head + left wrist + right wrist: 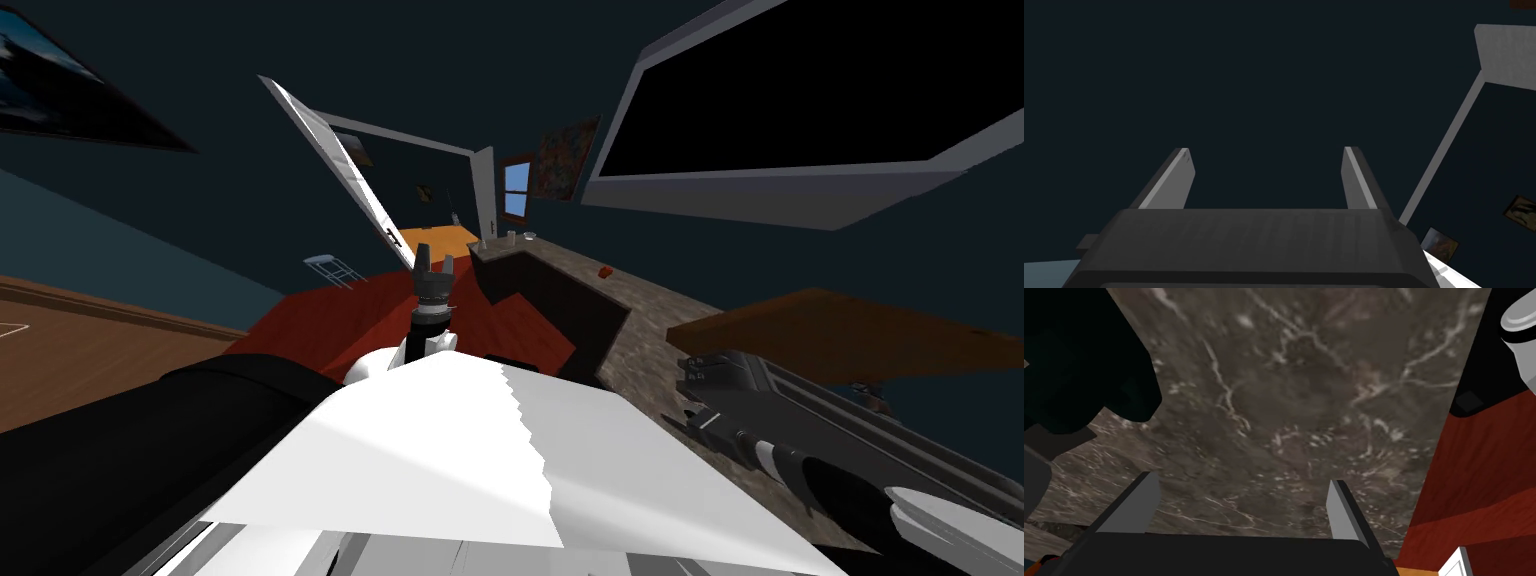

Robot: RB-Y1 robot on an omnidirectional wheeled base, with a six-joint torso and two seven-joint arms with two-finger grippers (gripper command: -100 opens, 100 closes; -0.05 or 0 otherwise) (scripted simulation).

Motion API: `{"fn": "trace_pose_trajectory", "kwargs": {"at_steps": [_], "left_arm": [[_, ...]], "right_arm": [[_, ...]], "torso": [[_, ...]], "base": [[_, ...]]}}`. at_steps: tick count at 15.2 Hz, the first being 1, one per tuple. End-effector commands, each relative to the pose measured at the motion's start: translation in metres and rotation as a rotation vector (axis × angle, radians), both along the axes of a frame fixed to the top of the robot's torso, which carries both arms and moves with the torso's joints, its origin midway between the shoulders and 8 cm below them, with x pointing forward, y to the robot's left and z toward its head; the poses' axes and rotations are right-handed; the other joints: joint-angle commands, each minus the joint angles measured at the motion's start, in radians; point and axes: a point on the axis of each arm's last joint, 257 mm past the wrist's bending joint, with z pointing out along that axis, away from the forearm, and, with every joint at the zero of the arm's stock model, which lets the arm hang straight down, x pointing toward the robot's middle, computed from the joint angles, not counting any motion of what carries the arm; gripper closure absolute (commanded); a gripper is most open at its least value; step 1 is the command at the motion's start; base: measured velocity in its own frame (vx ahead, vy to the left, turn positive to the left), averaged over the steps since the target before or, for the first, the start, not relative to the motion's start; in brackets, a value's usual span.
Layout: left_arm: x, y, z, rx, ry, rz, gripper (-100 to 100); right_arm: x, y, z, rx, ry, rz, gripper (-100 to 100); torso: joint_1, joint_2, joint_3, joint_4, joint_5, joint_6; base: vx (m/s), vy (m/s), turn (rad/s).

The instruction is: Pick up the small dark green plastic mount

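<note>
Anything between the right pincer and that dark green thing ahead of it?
Nothing. The right wrist view shows bare marbled countertop between the open right pincer and the dark green thing, which sits beyond one finger's side.

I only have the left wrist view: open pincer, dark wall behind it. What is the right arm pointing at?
Observer: The right pincer faces a brown-grey marbled counter.
Operator: Is it open?
Observer: Yes, its fingers stand wide apart with nothing between them.
Operator: Any sign of the mount?
Observer: A dark greenish shape shows against the counter, ahead of the pincer and outside its gap. I cannot tell whether it is the mount.
</note>
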Motion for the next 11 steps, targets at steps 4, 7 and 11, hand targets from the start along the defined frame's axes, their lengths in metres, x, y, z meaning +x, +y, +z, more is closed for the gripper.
{"fn": "trace_pose_trajectory", "kwargs": {"at_steps": [4,7,11], "left_arm": [[0.000,0.000,0.000,0.000,0.000,0.000,0],[0.000,0.000,0.000,0.000,0.000,0.000,0],[0.000,0.000,0.000,0.000,0.000,0.000,0]], "right_arm": [[-0.035,-0.048,0.008,-0.127,0.119,0.035,-100],[-0.058,-0.073,0.013,-0.195,0.194,0.055,-100],[-0.086,-0.099,0.021,-0.262,0.282,0.075,-100]], "torso": [[0.000,0.000,0.000,0.000,0.000,0.000],[0.000,0.001,0.000,0.000,0.000,0.000],[-0.001,0.001,0.000,0.000,0.000,0.001]], "base": [[0.010,0.007,0.138],[0.007,0.004,0.131],[0.004,-0.002,0.121]]}}
